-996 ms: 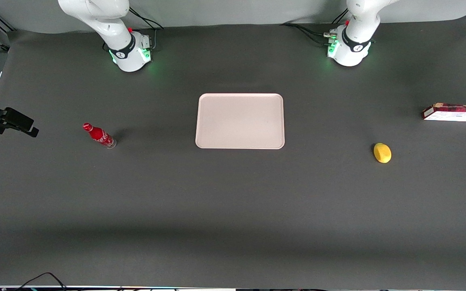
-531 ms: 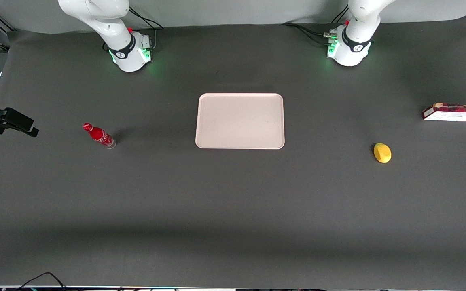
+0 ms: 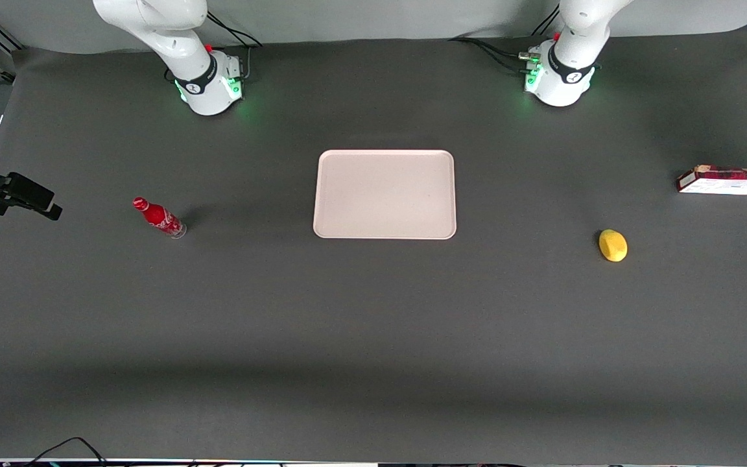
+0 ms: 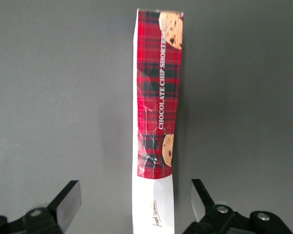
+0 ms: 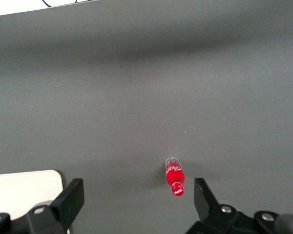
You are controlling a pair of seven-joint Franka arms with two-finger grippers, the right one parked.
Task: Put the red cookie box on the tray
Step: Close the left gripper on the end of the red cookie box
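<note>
The red cookie box [image 3: 730, 179] stands on a long narrow side at the working arm's end of the table, its far end just reaching the front view's edge. In the left wrist view the red cookie box [image 4: 158, 97] shows its plaid narrow face with a white end. My gripper [image 4: 135, 196] hovers above that white end, open, one finger [image 4: 68, 202] on each side and neither touching the carton. The pale pinkish tray [image 3: 347, 194] lies flat at the table's middle with nothing on it, well away from the box.
A yellow lemon [image 3: 613, 245] lies between tray and box, nearer the front camera. A small red bottle [image 3: 159, 218] stands toward the parked arm's end. The dark mat's edge runs close to the box.
A small dark part of the working arm has come into the front view at the edge, just above the box. The box, tray, lemon and bottle have not moved.
</note>
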